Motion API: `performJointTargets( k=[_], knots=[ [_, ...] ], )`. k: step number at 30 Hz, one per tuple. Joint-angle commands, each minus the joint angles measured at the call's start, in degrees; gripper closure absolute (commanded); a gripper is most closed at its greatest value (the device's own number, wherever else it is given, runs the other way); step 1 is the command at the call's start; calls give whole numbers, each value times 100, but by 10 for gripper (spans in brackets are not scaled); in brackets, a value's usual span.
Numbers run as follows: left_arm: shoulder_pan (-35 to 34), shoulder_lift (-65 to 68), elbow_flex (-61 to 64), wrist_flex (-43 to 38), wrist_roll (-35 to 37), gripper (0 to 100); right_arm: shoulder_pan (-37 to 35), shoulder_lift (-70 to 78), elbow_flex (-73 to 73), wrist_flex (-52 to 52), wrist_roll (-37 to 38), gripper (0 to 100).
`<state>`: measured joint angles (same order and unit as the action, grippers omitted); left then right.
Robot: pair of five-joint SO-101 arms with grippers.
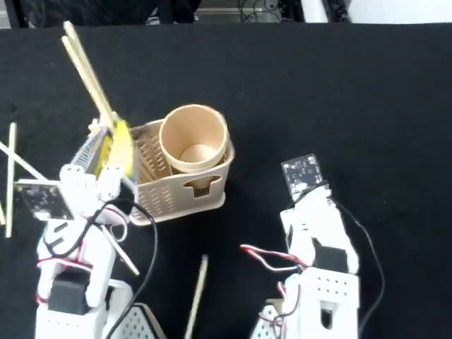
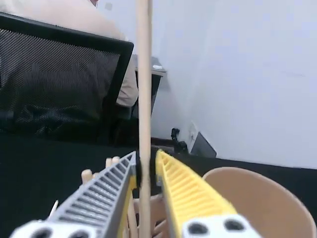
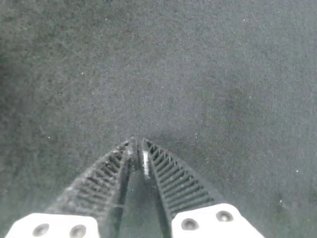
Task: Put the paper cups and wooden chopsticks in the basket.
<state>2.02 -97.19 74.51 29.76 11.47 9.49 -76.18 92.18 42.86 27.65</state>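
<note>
Left gripper (image 2: 145, 163): clamping the held chopsticks (image 1: 86, 67) low down, so they are leaning up and away over the basket's left edge, likely ready for lowering in.
Basket (image 1: 205, 192): sitting mid-table, carrying upright paper cups (image 1: 195, 152), apparently nested.
Right gripper (image 3: 137, 147): fingers together on nothing, idling over bare cloth, apart from the basket.
Loose chopstick (image 1: 195, 296): lying between the arm bases; more sticks (image 1: 10, 180) are lying at the table's left edge.
Surface: black cloth tabletop (image 1: 339, 92).
Room: mesh-backed chair (image 2: 54, 84), white wall (image 2: 247, 74).
</note>
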Motion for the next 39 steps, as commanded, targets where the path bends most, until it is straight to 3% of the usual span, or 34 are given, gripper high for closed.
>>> performJointTargets(
  k=[1,9,15,19,27,37,39],
  knots=[
    [-215,-26,-400,958,422,785,62,-75,-22,-70,44,984],
    [-1974,26,-1349,2066,431,780,62,-75,-31,-53,44,984],
    [-3433,53,-1349,2787,-448,780,70,-84,-479,651,0,985],
    [-4576,695,-1288,2813,-993,779,53,-84,-602,853,0,986],
    [-4980,4659,-2026,1653,-1609,779,26,-84,-84,79,44,984],
    [-4971,9934,-5815,1688,-1257,779,26,-84,-75,70,53,984],
    [-4989,10743,-6659,2004,-1363,779,26,-84,-75,70,53,984]
  ],
)
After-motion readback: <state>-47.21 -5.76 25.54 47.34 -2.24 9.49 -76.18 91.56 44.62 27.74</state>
